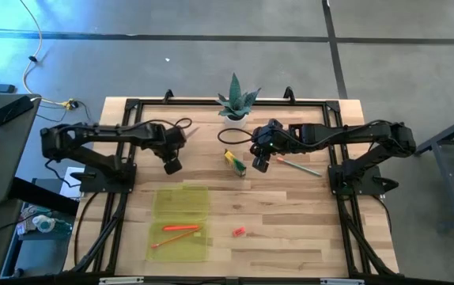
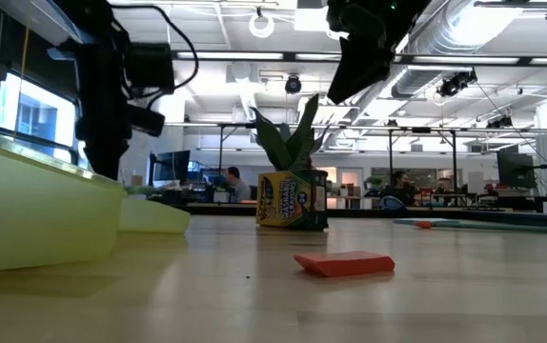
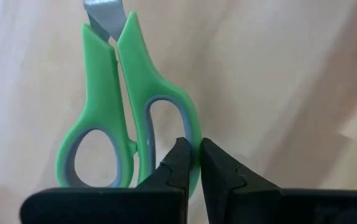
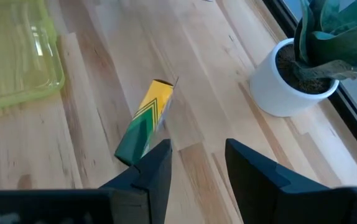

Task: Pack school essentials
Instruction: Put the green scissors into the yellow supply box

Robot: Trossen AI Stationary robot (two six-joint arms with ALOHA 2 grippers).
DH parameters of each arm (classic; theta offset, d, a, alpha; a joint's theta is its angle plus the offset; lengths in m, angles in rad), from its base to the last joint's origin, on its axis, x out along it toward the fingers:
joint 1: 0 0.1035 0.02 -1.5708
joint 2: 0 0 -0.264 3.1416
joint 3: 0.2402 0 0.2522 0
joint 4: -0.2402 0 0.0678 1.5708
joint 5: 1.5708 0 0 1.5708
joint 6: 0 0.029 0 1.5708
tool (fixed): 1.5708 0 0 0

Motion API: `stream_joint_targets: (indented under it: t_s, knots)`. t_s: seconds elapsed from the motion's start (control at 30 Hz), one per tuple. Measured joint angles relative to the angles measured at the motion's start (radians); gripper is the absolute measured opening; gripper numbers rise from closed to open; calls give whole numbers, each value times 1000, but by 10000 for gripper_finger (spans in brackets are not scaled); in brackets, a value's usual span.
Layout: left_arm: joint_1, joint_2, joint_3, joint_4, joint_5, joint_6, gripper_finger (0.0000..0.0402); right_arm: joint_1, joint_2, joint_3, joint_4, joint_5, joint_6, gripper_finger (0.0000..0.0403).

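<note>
My left gripper (image 1: pixel 172 165) is above the table's left middle, beyond the yellow-green case (image 1: pixel 181 222). It is shut on the green-handled scissors (image 3: pixel 125 106), which show in the left wrist view. My right gripper (image 1: pixel 260 162) is open and empty, just right of the yellow-green crayon box (image 1: pixel 235 161), which lies on its side; its fingers show in the right wrist view (image 4: pixel 197 165) beside the box (image 4: pixel 144 121). A pale green pencil (image 1: pixel 300 166) lies right of it. Two orange sticks (image 1: pixel 181 228) lie in the case. The red eraser (image 1: pixel 239 232) lies on the wood. The note pad is out of view. My left gripper pinches the outer rim of the scissors' larger handle loop (image 3: pixel 194 134) between its two fingertips (image 3: pixel 177 163). The inner finger stands at the loop's opening. The scissors stretch away along the fingers, blades farthest. Whether they touch the table does not show.
The spiky green plant in a white pot (image 1: pixel 235 104) stands at the far edge, close behind my right gripper, and shows in the right wrist view (image 4: pixel 296 81). A black cable loop (image 1: pixel 235 136) lies by the pot. In the low view the eraser (image 2: pixel 345 264) lies before the crayon box (image 2: pixel 293 200).
</note>
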Motion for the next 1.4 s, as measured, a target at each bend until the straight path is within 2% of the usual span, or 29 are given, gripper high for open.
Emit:
stream_joint_targets:
  t_s: [0.33,0.63,0.77,0.97,1.2,1.4]
  knots:
    - [-271,-142,1,-50,33,-250,10,0,0,0,0,17,24,142]
    - [-567,-165,20,-49,97,-532,10,0,0,0,-40,17,83,142]
    - [-705,-161,76,-38,96,-639,10,0,0,0,-68,16,113,142]
    - [-873,-160,133,-14,31,-808,10,0,0,0,-75,16,129,142]
    - [-1025,-97,159,13,4,-1016,10,0,0,0,-82,16,131,142]
    - [-1125,31,218,55,4,-1063,10,0,0,0,-82,16,157,142]
